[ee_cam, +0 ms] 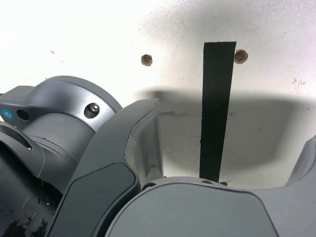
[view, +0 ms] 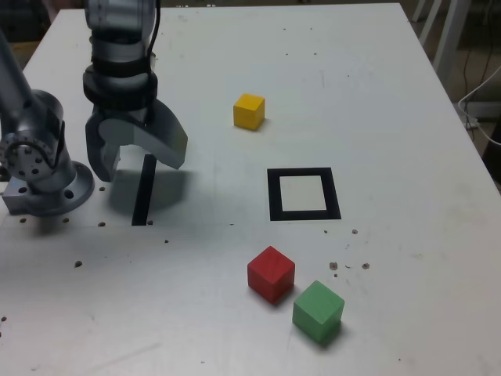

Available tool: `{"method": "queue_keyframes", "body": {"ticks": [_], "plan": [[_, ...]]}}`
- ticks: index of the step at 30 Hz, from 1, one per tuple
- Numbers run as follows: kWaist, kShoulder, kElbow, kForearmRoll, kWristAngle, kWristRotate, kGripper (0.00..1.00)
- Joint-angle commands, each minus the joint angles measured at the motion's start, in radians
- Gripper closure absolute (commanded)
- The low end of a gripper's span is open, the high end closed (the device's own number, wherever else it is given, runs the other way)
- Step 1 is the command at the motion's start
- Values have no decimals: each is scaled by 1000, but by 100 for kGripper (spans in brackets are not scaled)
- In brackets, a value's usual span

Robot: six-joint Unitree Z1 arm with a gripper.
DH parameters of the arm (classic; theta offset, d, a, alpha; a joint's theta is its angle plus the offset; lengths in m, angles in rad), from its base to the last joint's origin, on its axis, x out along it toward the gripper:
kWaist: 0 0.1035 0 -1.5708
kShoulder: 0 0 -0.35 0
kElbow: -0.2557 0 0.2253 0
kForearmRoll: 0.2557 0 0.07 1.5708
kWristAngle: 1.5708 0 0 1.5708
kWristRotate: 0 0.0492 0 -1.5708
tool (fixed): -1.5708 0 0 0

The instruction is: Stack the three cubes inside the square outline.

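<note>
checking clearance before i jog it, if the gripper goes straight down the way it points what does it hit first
Most likely the straight black strip on the white table. The gripper hangs open and empty, pointing down, and the wrist view shows the strip between its fingers. No cube lies under it; its height above the table is unclear.

Yellow cube (view: 249, 110): plain yellow. Red cube (view: 271, 273): plain red, top lighter than sides. Green cube (view: 318, 310): plain green. Square outline (view: 304, 194): black frame, white middle. Straight strip (view: 143, 190): all black; also black in wrist view (ee_cam: 217, 108). Tabletop (view: 391, 117): white, few small brown specks. Gripper (view: 135, 157): grey, dull shine. Arm base (view: 39, 168): silver-grey metal.
</note>
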Motion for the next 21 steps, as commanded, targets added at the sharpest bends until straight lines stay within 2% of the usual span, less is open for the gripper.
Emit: {"method": "queue_keyframes", "body": {"ticks": [1,15,21], "plan": [[-2,0,-1,0,0,0,1],[-6,3,-15,7,-7,18,1],[-75,4,-71,23,-28,39,1]]}}
